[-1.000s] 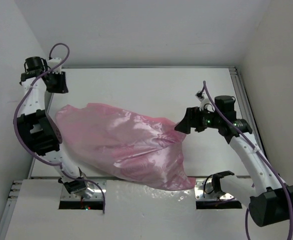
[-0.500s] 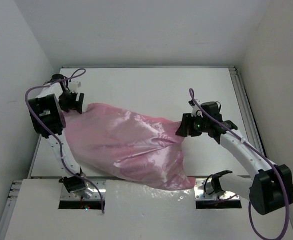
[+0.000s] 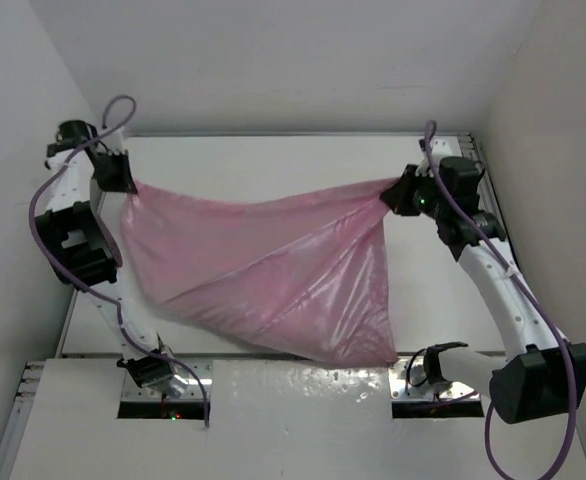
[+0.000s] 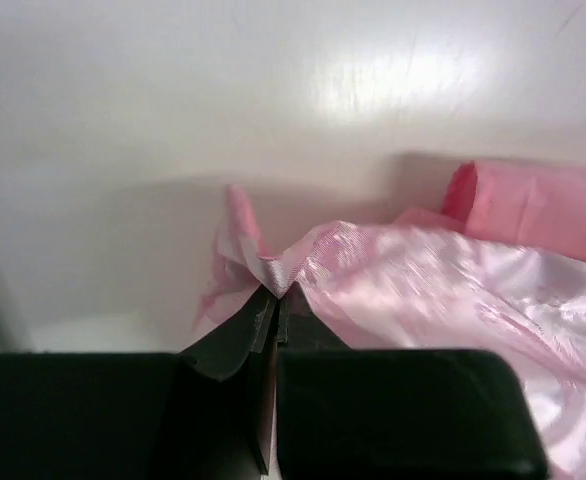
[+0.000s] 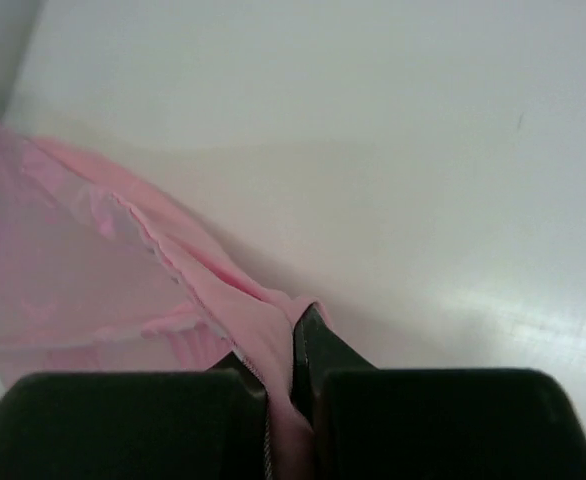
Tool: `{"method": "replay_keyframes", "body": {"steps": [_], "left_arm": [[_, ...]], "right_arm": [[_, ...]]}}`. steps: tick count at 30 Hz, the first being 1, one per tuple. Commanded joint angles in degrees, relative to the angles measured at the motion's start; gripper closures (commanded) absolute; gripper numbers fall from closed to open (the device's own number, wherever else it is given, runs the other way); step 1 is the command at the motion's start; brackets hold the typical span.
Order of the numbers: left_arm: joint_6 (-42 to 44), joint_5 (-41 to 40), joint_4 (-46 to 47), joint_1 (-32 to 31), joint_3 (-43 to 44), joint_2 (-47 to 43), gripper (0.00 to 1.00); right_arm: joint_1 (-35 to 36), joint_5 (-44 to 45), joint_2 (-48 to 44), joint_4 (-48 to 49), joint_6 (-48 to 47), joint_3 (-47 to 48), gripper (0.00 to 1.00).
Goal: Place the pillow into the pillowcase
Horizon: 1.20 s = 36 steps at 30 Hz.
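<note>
So here's where we're at: the pillowcase [image 3: 273, 270] is strung out between both arms over the white table [image 3: 273, 160], pink satin pulled into a big triangle-ish sheet. The top edge runs taut from the left gripper [image 3: 116, 176] at the far left corner of the table across to the right gripper [image 3: 401, 192] on the far right side. From that line the fabric sags toward us, and its lowest corner lies at the near edge of the table, just beside the right arm's base.

From the left wrist camera, we see the black fingers [image 4: 228, 345] pressed together on a small pinch of shiny fabric, with the rest of the cloth spreading off to the right. The right wrist camera gives us the same deal: jaws clamped tight on a bunched corner with a stitched hem trailing off to the left.

There's no pillow inside all that pink.
</note>
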Motion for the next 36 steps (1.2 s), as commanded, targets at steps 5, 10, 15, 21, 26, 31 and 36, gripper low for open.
{"method": "replay_keyframes", "body": {"steps": [5, 10, 15, 21, 26, 31, 36], "left_arm": [[-5.65, 8.69, 6.14, 2.75, 8.03, -20.29, 1.00], [-6.27, 11.85, 7.29, 2.57, 6.44, -24.78, 1.00], [-10.57, 8.70, 15.71, 3.53, 10.45, -29.17, 1.00], [-23.74, 10.54, 17.40, 11.09, 30.66, -26.63, 1.00], [-24.46, 11.15, 18.27, 15.05, 31.84, -31.89, 1.00], [-24.46, 10.11, 19.41, 18.30, 31.66, -36.37, 1.00], [-22.36, 4.93, 18.02, 19.89, 34.38, -38.84, 1.00]], "right_arm": [[-2.23, 3.60, -2.65, 9.13, -1.77, 15.22, 1.00], [-2.14, 3.33, -3.62, 9.39, -1.86, 16.20, 1.00], [-3.45, 6.32, -2.48, 7.99, -3.61, 21.90, 1.00], [-8.38, 13.35, -3.26, 5.53, -5.46, 29.73, 1.00], [-10.58, 14.50, -5.90, 2.01, -6.52, 31.41, 1.00], [-10.58, 18.45, -9.50, -0.36, -7.39, 31.40, 1.00], [-10.49, 22.31, -13.46, -5.10, -8.80, 35.35, 1.00]]}}
